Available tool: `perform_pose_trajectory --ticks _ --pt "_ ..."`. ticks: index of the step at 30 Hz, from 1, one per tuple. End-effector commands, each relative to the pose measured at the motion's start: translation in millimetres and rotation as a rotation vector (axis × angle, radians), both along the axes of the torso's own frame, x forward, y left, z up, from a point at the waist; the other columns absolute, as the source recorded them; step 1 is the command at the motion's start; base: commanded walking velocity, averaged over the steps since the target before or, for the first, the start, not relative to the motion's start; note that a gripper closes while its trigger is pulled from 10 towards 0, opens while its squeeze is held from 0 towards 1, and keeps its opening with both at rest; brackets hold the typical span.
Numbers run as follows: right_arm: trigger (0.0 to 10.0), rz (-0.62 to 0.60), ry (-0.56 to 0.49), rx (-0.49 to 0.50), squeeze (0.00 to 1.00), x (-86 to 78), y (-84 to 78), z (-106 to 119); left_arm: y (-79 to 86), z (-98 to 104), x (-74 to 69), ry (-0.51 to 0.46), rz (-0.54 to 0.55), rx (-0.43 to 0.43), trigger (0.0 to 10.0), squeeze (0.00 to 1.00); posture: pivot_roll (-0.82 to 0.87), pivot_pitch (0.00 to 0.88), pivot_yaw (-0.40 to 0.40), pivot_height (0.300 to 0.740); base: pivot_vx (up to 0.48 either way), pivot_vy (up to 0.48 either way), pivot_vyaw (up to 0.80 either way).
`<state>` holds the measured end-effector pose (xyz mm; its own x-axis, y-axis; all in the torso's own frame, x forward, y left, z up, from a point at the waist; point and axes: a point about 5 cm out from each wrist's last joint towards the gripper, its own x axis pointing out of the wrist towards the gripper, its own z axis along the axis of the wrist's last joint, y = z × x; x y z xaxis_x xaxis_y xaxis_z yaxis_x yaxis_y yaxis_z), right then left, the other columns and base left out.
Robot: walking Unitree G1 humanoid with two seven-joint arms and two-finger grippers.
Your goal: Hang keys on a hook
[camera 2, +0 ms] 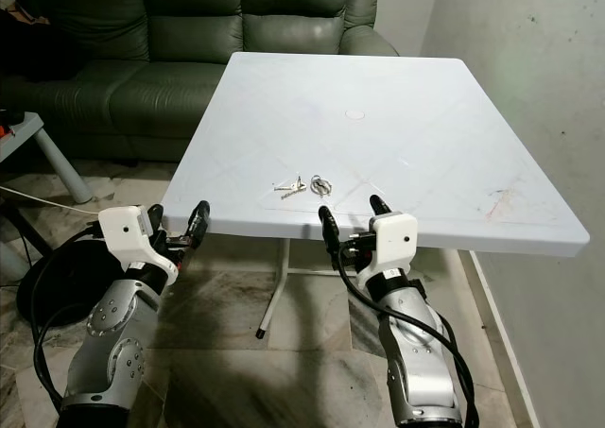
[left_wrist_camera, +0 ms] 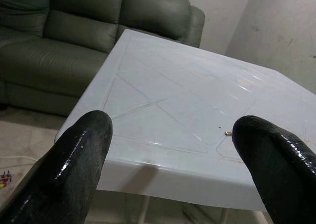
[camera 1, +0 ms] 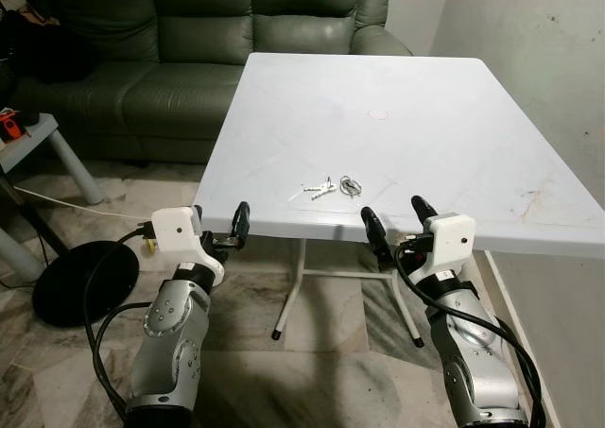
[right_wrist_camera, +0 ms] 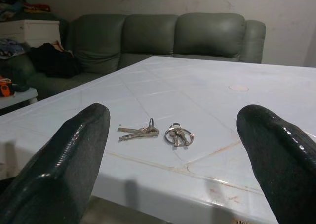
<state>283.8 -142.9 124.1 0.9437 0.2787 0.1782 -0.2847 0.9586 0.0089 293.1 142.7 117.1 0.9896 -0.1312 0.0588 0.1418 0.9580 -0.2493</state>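
Head views: right gripper (camera 1: 395, 216) nearest, fingers spread, empty, at near table (camera 1: 454, 97) edge. Keys (camera 1: 329, 188) lie just beyond, slightly left of it, long axis left-right. Left gripper (camera 1: 219, 228) also spread, empty, at near-left corner, farther from keys.
Right wrist view: keys between fingertips (right_wrist_camera: 74, 150), straight ahead.
Left wrist view: bare tabletop ahead.
No hook seen.

keys (camera 1: 319, 189) on table (camera 1: 454, 135), close to its near edge, ring bunch (camera 1: 351, 185) just beside them at 3 o'clock | right gripper (camera 1: 398, 220) at the near edge, roughly 5 o'clock of the keys, left gripper (camera 1: 219, 228) around 8 o'clock | sofa (camera 1: 189, 59) behind table at 11 o'clock | small side table (camera 1: 38, 140) off at 9 o'clock, I think
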Motion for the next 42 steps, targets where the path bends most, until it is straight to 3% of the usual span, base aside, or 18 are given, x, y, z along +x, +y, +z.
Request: perform_pose_trajectory --ticks 1,29,42 --pt "10.0 0.014 -0.009 -0.004 0.00 0.7 2.8 3.8 -0.7 7.2 1.4 -0.019 0.001 0.018 10.0 0.00 0.03 0.000 -0.023 0.715 0.251 0.000 0.00" --pt "10.0 0.020 -0.003 -0.003 0.00 0.0 4.7 3.0 -5.1 8.3 2.3 -0.018 -0.013 0.034 10.0 0.00 0.03 0.000 -0.022 0.715 0.254 0.000 0.00" --pt "10.0 0.020 -0.001 -0.006 0.00 -1.2 4.7 3.0 -7.1 8.9 2.2 -0.017 -0.019 0.017 10.0 0.00 0.03 0.000 -0.020 0.715 0.272 0.274 0.00"
